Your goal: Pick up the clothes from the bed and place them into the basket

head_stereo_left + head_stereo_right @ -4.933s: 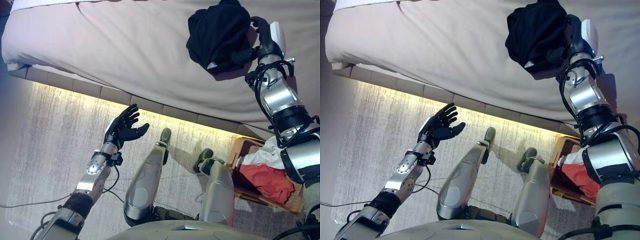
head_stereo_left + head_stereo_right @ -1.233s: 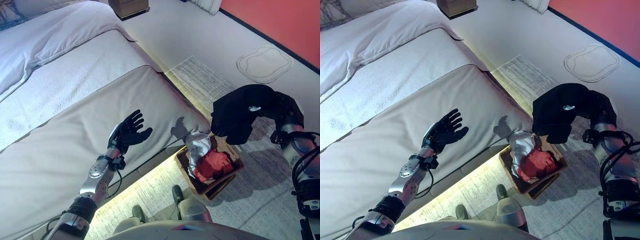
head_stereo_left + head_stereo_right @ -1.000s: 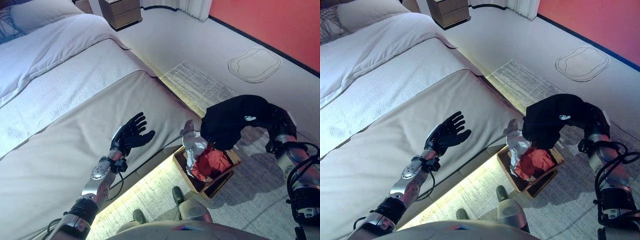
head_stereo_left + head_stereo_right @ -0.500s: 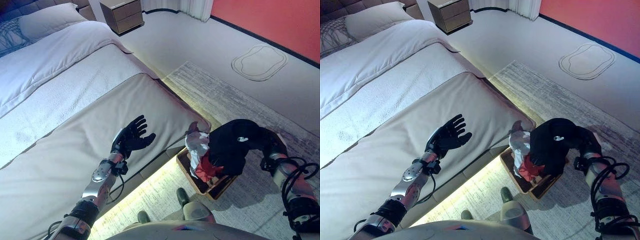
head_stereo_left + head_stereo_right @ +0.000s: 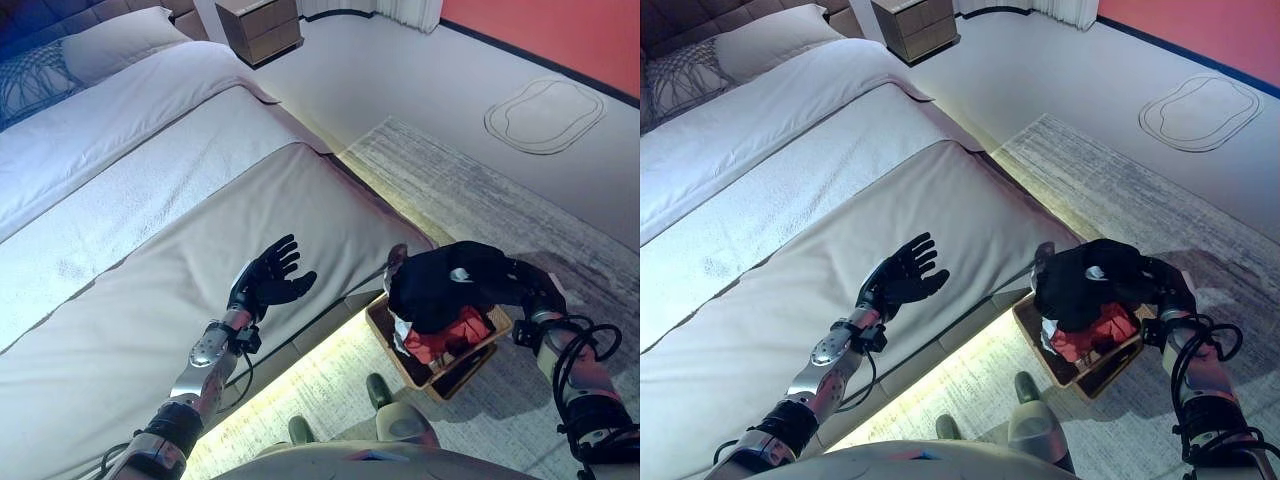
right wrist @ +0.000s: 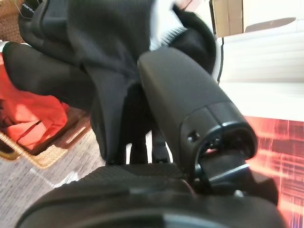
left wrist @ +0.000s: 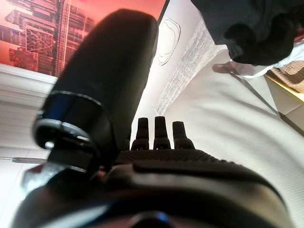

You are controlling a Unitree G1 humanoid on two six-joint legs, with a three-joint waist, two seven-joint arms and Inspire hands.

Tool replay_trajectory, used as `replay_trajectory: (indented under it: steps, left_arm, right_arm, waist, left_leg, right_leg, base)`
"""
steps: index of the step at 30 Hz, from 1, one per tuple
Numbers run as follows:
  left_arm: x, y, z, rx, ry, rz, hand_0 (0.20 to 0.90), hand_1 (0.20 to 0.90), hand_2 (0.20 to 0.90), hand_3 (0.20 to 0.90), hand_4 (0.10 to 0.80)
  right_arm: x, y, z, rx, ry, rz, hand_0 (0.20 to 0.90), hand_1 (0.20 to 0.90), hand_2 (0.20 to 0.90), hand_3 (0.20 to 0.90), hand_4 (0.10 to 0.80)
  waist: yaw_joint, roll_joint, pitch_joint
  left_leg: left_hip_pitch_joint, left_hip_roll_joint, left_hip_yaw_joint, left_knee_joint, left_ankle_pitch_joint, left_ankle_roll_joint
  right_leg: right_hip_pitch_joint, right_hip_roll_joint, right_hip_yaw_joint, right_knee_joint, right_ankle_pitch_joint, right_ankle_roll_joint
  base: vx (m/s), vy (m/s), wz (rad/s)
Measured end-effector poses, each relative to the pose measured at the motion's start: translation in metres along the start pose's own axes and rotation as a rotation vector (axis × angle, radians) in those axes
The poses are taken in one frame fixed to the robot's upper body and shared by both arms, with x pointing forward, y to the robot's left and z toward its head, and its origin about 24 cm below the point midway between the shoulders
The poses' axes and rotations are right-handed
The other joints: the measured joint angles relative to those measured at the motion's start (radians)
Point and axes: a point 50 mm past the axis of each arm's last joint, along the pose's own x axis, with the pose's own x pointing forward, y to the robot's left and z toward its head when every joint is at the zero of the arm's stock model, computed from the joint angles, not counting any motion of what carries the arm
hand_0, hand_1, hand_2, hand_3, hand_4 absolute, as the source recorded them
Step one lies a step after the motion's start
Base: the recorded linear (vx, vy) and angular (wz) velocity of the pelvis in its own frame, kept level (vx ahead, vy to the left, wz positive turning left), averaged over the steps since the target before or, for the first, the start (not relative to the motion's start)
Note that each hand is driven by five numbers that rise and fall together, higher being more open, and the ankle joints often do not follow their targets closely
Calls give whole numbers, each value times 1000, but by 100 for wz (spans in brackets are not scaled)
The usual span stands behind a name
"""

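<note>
My right hand (image 5: 536, 291) is opening to let go of a black garment (image 5: 440, 285) right over the wicker basket (image 5: 478, 358) on the rug beside the bed. The garment hangs onto a red cloth (image 5: 452, 341) and a white cloth (image 5: 400, 336) in the basket. In the right wrist view the black garment (image 6: 95, 57) drapes between my thumb and fingers, with the red cloth (image 6: 28, 118) and the basket rim (image 6: 42, 159) below it. My left hand (image 5: 268, 286) is open, palm to the right, empty, over the bed's near edge.
The bed (image 5: 150, 250) with beige and white covers takes up the left, with pillows (image 5: 110, 45) at its head. A wooden nightstand (image 5: 260, 25) stands at the back. A grey rug (image 5: 470, 190) lies under the basket. A red wall (image 5: 560, 30) is at the far right.
My right hand has brought the black garment down and in over the basket, where it now hangs low onto the clothes. The left hand has stayed open. The camera has shifted a lot.
</note>
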Motion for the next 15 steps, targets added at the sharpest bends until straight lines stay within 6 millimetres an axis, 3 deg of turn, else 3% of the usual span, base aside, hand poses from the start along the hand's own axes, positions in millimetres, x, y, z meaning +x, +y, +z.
replay_trajectory:
  steps: [15]
  left_arm:
    - [0, -2, -1, -3, 2, 7, 900, 900, 900, 900, 800]
  right_arm:
    - [1, -12, -1, -74, 1, -188, 900, 900, 900, 900, 800]
  waist:
    - [-3, 27, 42]
  left_leg:
    - [1, 0, 2, 0, 0, 0]
  right_leg:
    - [0, 0, 2, -2, 0, 0]
  base:
    - [0, 0, 0]
